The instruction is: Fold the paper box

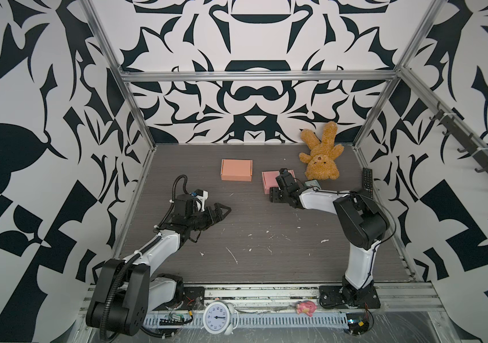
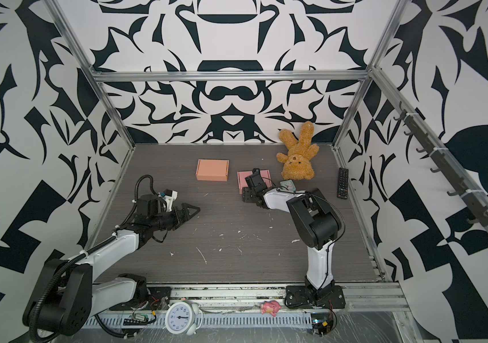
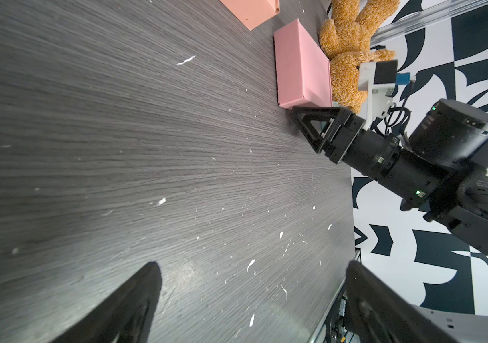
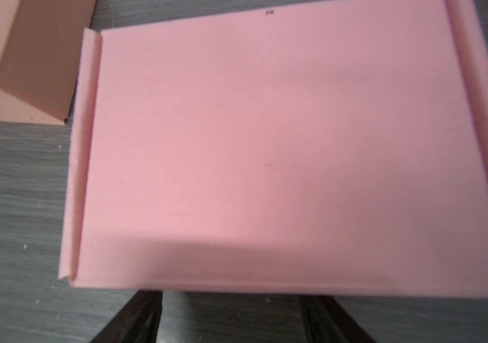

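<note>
The left gripper is out over the grey table with its jaws spread wide and nothing between them. In the left wrist view its fingers frame only bare, scuffed tabletop. Ahead of it and slightly to its right, well apart, sits the orange paper box, closed up and resting flat. A strip of table separates this from the pink paper box, which lies ahead of the left gripper and to its right. The right gripper is bent down at the near edge of this pink box. In the right wrist view its jaws stand apart with table showing between the two fingers, and they grip nothing. The box's near edge hides the fingertips, so I cannot tell whether they touch it. From there the pink box fills the space just ahead of the gripper, its top panel flat and a narrow folded strip running along each side, with the orange box beyond its left corner. Past the pink box, on the right gripper's right, a brown teddy bear lies against the back wall. A small green clock sits beside the right forearm. A black remote lies farther right.
</note>
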Controlling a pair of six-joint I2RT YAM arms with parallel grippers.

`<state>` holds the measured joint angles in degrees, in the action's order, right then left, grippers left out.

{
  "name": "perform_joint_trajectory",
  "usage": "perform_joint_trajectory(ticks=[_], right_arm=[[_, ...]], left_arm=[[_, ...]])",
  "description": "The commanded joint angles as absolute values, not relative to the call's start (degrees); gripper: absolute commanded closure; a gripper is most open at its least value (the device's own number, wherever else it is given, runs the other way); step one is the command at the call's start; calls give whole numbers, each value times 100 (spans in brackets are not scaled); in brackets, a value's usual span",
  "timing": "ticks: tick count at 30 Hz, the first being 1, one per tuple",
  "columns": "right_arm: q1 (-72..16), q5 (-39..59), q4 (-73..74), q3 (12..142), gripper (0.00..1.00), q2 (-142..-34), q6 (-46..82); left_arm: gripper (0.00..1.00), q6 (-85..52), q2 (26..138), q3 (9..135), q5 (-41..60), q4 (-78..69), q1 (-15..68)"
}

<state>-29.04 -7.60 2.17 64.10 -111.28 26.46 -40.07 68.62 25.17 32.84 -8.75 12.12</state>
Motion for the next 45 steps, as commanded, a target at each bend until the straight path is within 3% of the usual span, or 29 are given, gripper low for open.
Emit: perform_joint_trajectory(ticks=[1, 21, 45], right_arm=[[-2836, -694, 233, 6671, 26, -11268, 2981], [-2744, -956, -103, 7596, 25, -11887, 2854], [-2602, -906, 5, 7826, 25, -12178, 2672]], left_arm=[[1, -3966, 6918, 2670, 3384, -901, 1184], [1, -3902, 6794, 2629, 3384, -827, 1178], [1, -3867, 6722, 2731, 3316, -582, 1178]])
